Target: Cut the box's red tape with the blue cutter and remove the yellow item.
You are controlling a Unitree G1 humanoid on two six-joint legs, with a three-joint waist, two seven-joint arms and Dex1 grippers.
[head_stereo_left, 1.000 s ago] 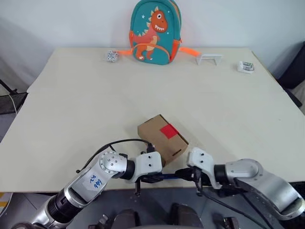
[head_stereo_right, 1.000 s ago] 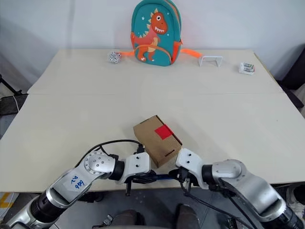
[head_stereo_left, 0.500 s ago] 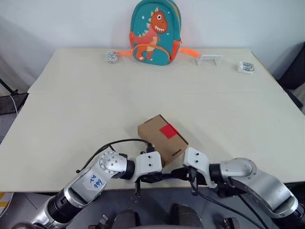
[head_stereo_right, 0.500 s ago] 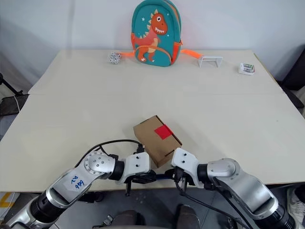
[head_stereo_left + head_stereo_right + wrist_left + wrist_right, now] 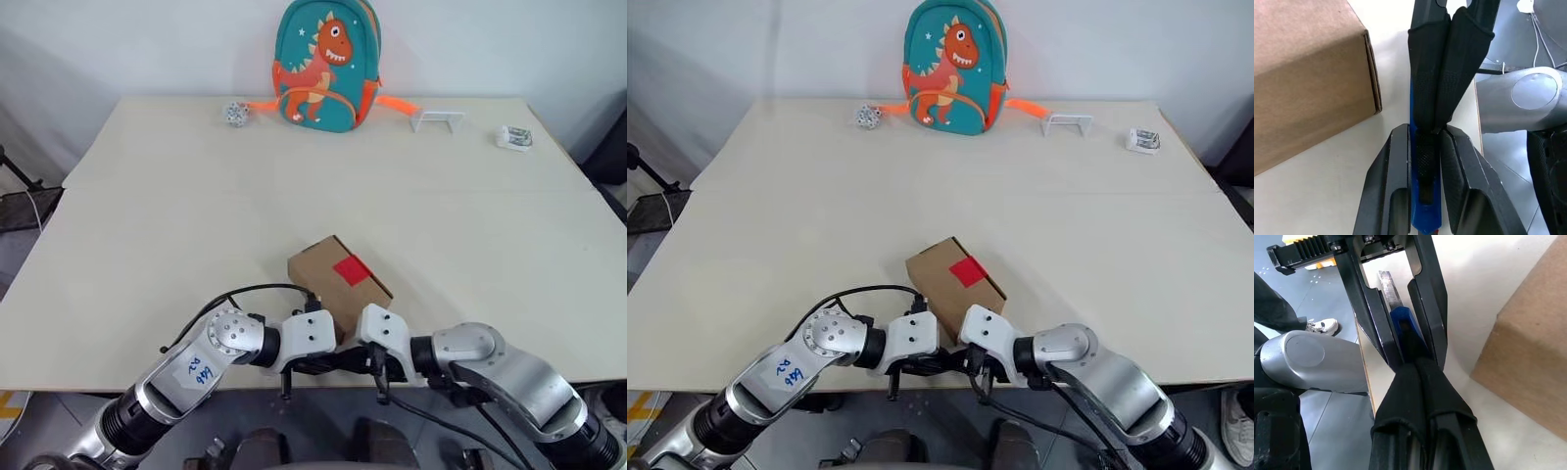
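Both arms are silver-grey metal with rounded joint housings and white shells at the wrists. The left arm (image 5: 196,367) carries a white sticker with blue handwriting, hard to read from here, and a black cable loops over its wrist. The right arm (image 5: 500,367) trails a black cable too. Each gripper has 2 black fingers (image 5: 1396,186) with textured pads.

A teal backpack (image 5: 326,67) with an orange dinosaur stood upright at the far edge of the pale table (image 5: 176,225). Beside it lay a small speckled ball (image 5: 234,114); farther along sat a white wire stand (image 5: 438,119) and a small white packet (image 5: 515,138).
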